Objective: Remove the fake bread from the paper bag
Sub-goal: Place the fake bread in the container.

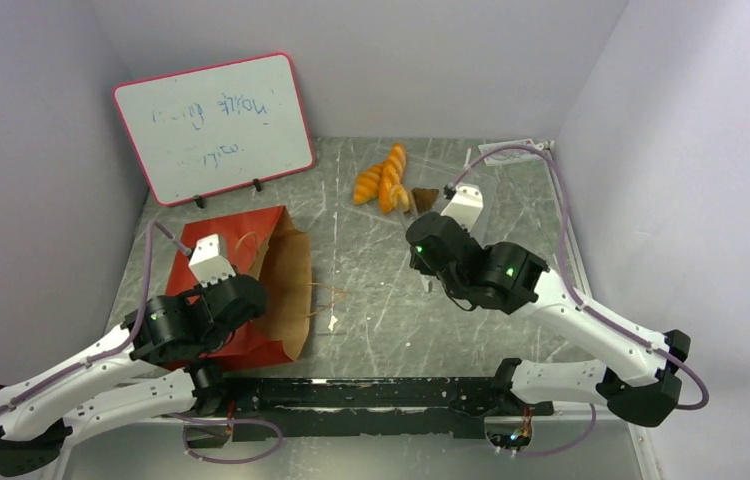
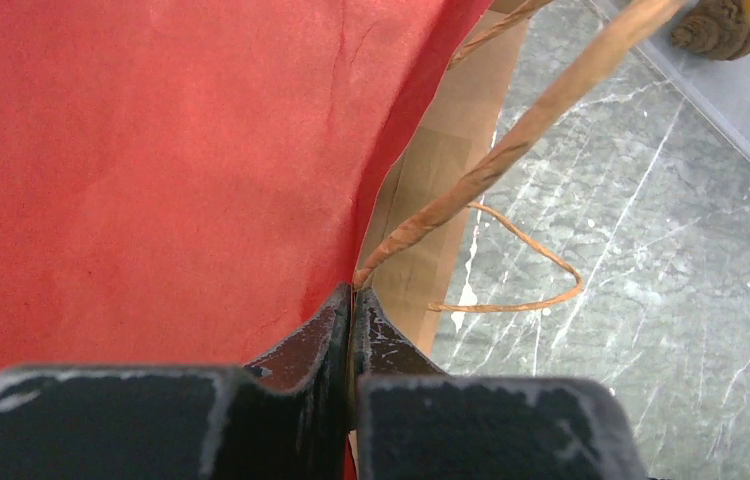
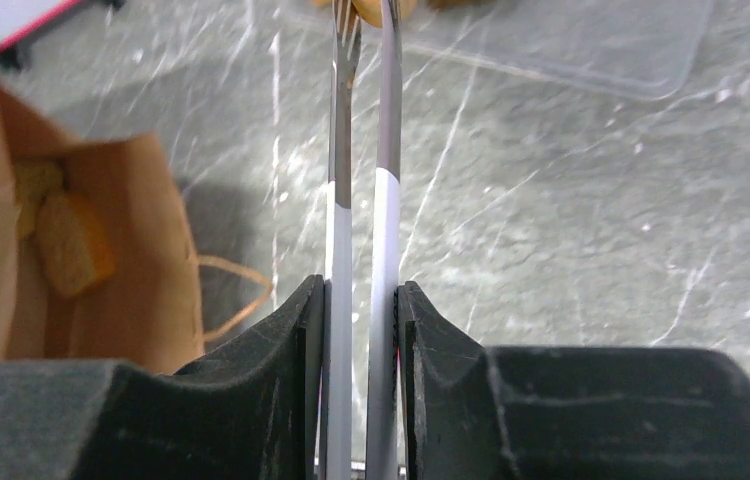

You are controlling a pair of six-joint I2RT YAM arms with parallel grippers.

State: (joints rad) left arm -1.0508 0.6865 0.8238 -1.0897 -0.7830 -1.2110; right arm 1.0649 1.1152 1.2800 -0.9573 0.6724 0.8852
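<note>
Plainly we are working with both arms at once. Our left gripper (image 2: 351, 298) has its fingers pressed together on the rim of the paper bag (image 2: 151, 180), right where a twisted handle (image 2: 511, 150) is rooted. We judge this pinch is there to keep the mouth lifted and stop the bag sliding while the other arm reaches in. The bag lies on its side at the near-left corner of the bench (image 1: 391, 300), mouth facing the middle.

Our right gripper (image 3: 361, 300) is closed narrowly on a pair of tweezers (image 3: 340, 150), their tips pointing at the far edge of the bench. Several pieces of fake bread (image 1: 386, 180) already lie heaped there by a clear tray (image 3: 591, 40); on it or just beside it, we cannot tell. Tweezers make sense, being slimmer than our fingers.

The top view gives the whole layout, yet from there we make out no bread inside the bag. Only the right wrist view looks into the mouth and shows two yellow pieces (image 3: 71, 245) inside, so we judge the task unfinished. The left wrist view alone shows the pinch on the paper's edge. Whether the tweezer tips hold anything we cannot tell.
</note>
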